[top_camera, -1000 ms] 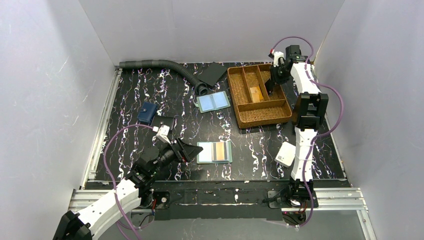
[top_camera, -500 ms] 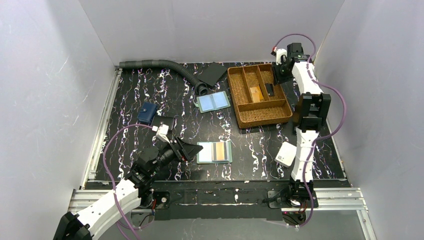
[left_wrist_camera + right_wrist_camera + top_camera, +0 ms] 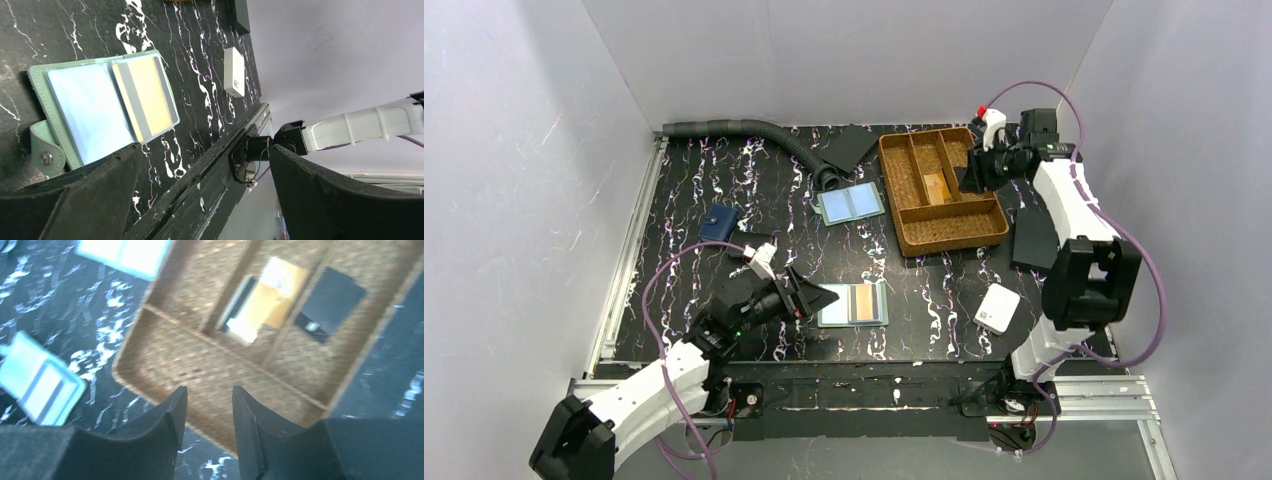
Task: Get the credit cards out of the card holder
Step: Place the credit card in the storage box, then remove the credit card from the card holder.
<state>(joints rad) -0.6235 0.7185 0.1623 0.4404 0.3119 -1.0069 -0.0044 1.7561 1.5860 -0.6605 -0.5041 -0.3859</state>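
One card holder (image 3: 854, 304) near table (image 3: 924, 330) edge

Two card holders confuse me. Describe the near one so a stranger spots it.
On the black marbled table, look just right of the left gripper. The card holder there shows one blue and one orange-tan panel; the other holder, beside the wicker tray, shows two pale-blue panels.

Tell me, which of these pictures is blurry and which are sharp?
Right wrist view: smeared all over, the woven tray soft and streaky. Left wrist view: crisp on the card holder, with a pale sheen on its panels. Top view: sharp and evenly lit, no harsh glare on the table.
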